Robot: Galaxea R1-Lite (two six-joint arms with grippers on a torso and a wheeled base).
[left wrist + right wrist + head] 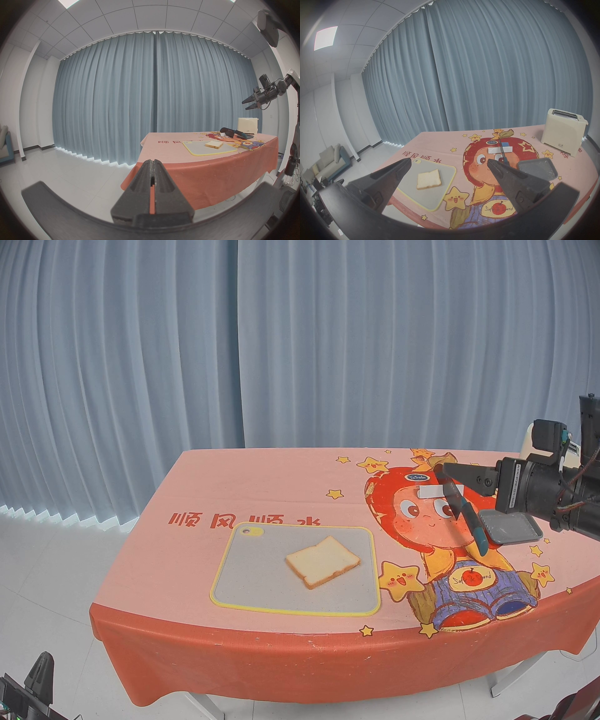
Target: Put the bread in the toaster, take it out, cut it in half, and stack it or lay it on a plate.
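- Bread [323,561], head view: one slice is lying flat on the board [250,590], right of its middle. The board is resting on the table [187,490] near the front edge.
- Head view, right side: the right gripper [440,470] is hanging in the air above the table's right part, over the knife [478,534]. The knife is lying just beside the tray [509,527], on its left. The toaster [527,440] is showing partly behind the arm.
- Left wrist view: the left gripper [152,162] is hanging over the floor [78,175], well apart from the table. Its fingers are pressing together with nothing between them. Far off, the right gripper is hanging high above the table's right end, its fingers parted.
- Right wrist view: the right gripper's fingers are standing wide apart and gripping nothing. Between them the slice is showing on the board, with no finger touching it. The tray is lying between the knife and the toaster, and the toaster is standing upright near the table's far right corner.
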